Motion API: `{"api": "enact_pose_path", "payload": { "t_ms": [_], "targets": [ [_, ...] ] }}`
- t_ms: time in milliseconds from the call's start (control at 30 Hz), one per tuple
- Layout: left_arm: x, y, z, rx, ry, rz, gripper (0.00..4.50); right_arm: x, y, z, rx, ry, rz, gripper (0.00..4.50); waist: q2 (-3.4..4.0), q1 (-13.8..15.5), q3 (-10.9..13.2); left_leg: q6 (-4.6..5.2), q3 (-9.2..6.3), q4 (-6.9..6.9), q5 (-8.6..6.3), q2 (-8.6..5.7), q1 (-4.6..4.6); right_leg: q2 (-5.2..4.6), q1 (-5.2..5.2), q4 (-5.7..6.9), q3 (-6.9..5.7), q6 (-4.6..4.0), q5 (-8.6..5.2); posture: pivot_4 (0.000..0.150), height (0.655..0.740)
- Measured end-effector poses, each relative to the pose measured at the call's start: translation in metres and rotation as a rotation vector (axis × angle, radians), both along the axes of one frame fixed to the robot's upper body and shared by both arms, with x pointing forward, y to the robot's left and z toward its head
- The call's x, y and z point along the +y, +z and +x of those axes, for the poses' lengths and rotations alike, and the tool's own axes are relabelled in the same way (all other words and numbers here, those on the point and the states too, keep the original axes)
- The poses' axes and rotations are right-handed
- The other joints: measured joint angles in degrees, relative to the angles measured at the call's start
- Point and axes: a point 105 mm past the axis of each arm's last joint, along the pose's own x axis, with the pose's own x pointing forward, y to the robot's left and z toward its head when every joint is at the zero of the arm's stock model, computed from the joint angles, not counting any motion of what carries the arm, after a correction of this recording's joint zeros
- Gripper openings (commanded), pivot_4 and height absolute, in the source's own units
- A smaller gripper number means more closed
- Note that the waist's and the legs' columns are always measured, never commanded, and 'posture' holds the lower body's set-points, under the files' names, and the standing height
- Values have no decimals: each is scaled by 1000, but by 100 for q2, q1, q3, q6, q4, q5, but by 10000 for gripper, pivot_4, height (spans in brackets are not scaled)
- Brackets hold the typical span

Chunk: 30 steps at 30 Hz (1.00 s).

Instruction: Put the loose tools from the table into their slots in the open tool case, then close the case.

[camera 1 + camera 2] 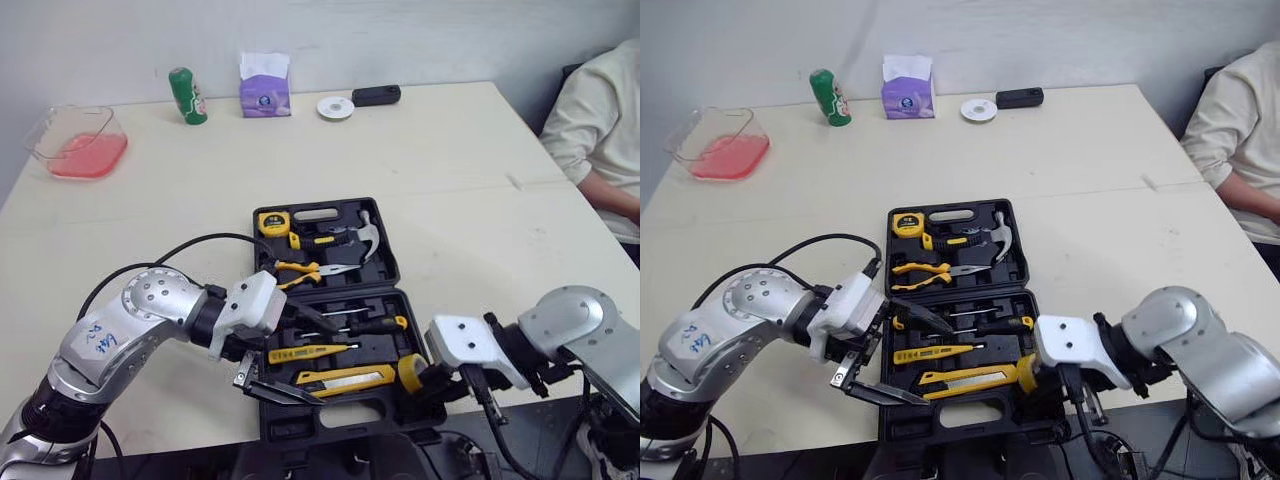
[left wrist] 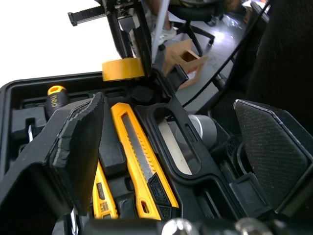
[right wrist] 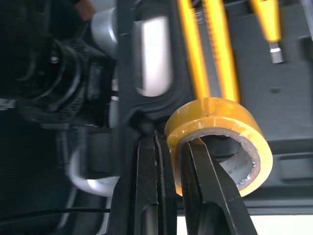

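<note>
Yellow tape roll [image 3: 211, 113] is pinched by its wall in the right gripper [image 3: 173, 147], at the near right corner of the black plastic tool case [image 1: 300, 425]. Left gripper [image 1: 283, 355] hangs spread over the near left. Risk: the roll is released unseated and the lid gets blocked.

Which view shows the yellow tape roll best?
Right wrist view: the tape roll appears close and nearly whole, with its wall pinched by the right tool. The left wrist view shows just its outer side, and the eye views show a small yellow edge beside that tool.

Tool case [image 1: 290, 420] at table [image 1: 450, 180] front edge, can [image 1: 187, 96], tissue box [image 1: 265, 85] behind
</note>
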Motion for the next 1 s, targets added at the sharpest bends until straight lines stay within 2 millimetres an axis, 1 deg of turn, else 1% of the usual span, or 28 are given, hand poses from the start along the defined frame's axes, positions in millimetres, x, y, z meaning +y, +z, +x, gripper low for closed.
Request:
{"api": "enact_pose_path", "payload": {
  "t_ms": [133,267,467,533,600,700,733,767,800,867,900,933,967,1000],
  "targets": [
    [0,0,-1,2,-3,1,45000,3,-4,-8,9,-2,-3,397,-1,7,0,0,-1,0,0,0,-1,1,0,-2,0,0,0,1500,7244],
    [-2,0,-3,2,-7,1,45000,1,-16,-7,4,-34,-26,397,-2,8,-1,3,-1,0,1,-3,-1,-1,2,-2,0,0,0,1500,7244],
    [-6,2,-5,20,-2,-14,45000,-1,-16,-10,1,-20,-40,397,-6,10,-3,3,-2,0,1,-2,1,0,3,-2,0,0,0,1500,7244],
    [-6,3,-5,26,2,-15,45000,-1,-16,-11,4,-16,-43,9491,-9,10,-5,3,-3,0,1,-1,1,2,3,-2,0,0,0,1500,7244],
    [-6,3,-5,27,4,-15,45000,0,-15,-12,22,-21,-32,17285,-10,9,-5,3,-3,0,1,-1,1,1,3,-2,0,0,0,1500,7244],
    [-4,5,-4,21,14,-15,45000,1,0,-14,17,-11,-3,33388,-10,12,-5,4,-3,0,1,-1,1,1,3,-1,0,0,0,1500,7244],
    [-3,5,-3,19,17,-15,45000,1,6,-14,11,-14,6,37468,-11,11,-5,3,-4,0,1,0,0,1,4,-2,0,0,0,1500,7244],
    [-3,5,-3,19,18,-14,45000,1,12,-13,5,-17,20,42869,-11,11,-5,4,-4,0,1,0,1,1,4,-2,0,0,0,1500,7244],
    [-3,5,-4,19,18,-14,45000,2,17,-12,-2,-19,35,44531,-11,11,-5,4,-3,0,1,-1,0,1,4,-2,0,0,0,1500,7244],
    [-3,5,-3,19,17,-15,45000,2,25,-10,-15,-31,71,44531,-11,12,-5,4,-4,0,1,-1,0,1,4,-2,0,0,0,1500,7244],
    [-4,6,-3,19,16,-20,45000,5,27,-8,-29,-35,127,42380,-20,18,-10,4,-5,-1,1,0,0,3,5,-4,-1,0,0,1500,7244],
    [-5,6,-4,19,14,-27,45000,9,28,-4,-50,-44,216,38079,-39,31,-20,2,-8,-3,2,-1,0,8,7,-7,-2,0,0,1500,7244],
    [-6,6,-4,20,12,-32,45000,14,23,-2,-42,-66,307,33072,-53,53,-26,1,-9,-2,1,-2,1,14,10,-7,-3,-1,-1,1500,7244],
    [-6,6,-4,21,13,-32,45000,15,18,-2,-28,-79,336,29618,-53,60,-26,1,-7,-1,2,-1,0,11,8,-5,-1,-1,-1,1500,7244]
  ]
}}
